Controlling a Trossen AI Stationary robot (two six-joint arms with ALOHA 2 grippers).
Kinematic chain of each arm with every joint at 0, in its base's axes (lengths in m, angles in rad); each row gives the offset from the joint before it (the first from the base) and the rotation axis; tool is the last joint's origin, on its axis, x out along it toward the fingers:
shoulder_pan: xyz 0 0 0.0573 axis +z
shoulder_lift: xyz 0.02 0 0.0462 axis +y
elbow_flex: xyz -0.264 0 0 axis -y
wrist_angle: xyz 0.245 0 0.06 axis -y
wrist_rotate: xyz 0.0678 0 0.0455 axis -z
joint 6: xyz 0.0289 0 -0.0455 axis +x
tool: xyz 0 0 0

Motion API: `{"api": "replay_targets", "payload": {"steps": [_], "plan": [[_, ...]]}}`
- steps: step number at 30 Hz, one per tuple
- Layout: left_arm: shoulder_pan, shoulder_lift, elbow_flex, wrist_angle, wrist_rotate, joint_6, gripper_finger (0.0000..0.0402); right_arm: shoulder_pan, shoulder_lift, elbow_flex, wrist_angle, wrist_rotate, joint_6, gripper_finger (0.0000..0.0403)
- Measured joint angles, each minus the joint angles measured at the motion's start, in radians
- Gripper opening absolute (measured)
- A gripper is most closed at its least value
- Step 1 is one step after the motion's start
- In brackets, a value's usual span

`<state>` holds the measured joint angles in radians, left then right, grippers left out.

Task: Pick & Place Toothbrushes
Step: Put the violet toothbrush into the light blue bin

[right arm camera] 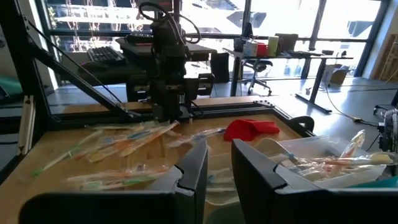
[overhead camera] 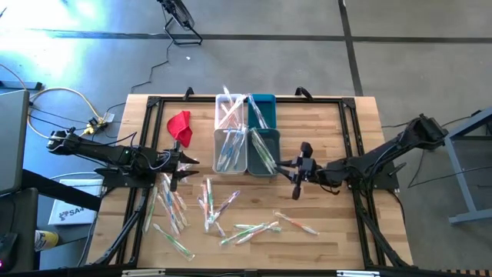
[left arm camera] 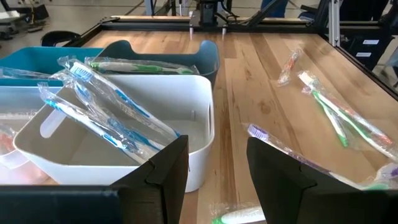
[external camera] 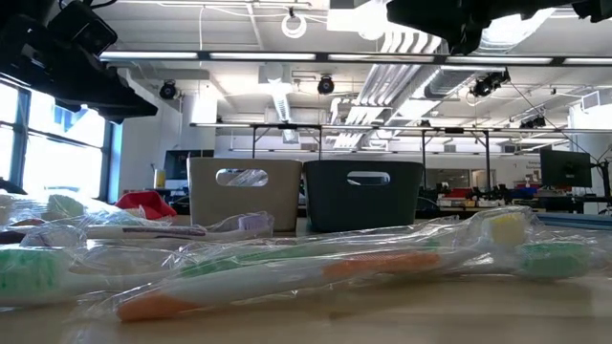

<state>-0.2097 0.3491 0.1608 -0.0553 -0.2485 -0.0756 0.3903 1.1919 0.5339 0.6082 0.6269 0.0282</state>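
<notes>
Several wrapped toothbrushes (overhead camera: 215, 209) lie loose on the near half of the wooden table (overhead camera: 330, 131), and they fill the front of the low view (external camera: 287, 269). Others lie in four small bins: white (overhead camera: 229, 150) and teal (overhead camera: 264, 151) in the near row, white (overhead camera: 231, 111) and teal (overhead camera: 262, 110) behind. My left gripper (overhead camera: 183, 169) is open and empty, left of the near white bin (left arm camera: 112, 168), which holds blue-handled toothbrushes (left arm camera: 106, 115). My right gripper (overhead camera: 290, 178) is open and empty, right of the near teal bin; its fingers (right arm camera: 219, 152) stand apart.
A red cloth (overhead camera: 179, 123) lies left of the bins; it also shows in the right wrist view (right arm camera: 249, 129). A black frame (overhead camera: 154, 101) runs round the table's edges. Bare wood lies far right (overhead camera: 338, 131). Cables and a laptop (overhead camera: 11, 138) lie off the table's left.
</notes>
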Motion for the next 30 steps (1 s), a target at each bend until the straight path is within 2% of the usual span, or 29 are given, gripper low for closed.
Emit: {"api": "replay_targets", "payload": {"steps": [9,18,22,30], "plan": [[0.000,0.000,0.000,0.001,0.000,0.000,0.0159,0.000,0.044,0.041,0.016,-0.109,-0.005,0.0065],[0.000,0.000,0.000,0.001,0.000,0.000,0.0159,-0.005,0.209,0.234,-0.061,-0.138,-0.192,0.0065],[0.000,0.000,0.000,0.001,0.000,0.000,0.0159,-0.032,0.285,0.316,-0.127,-0.154,-0.216,0.0065],[0.000,0.000,0.000,0.001,0.000,0.000,0.0159,-0.128,0.427,0.447,-0.207,-0.428,-0.169,0.0065]]}}
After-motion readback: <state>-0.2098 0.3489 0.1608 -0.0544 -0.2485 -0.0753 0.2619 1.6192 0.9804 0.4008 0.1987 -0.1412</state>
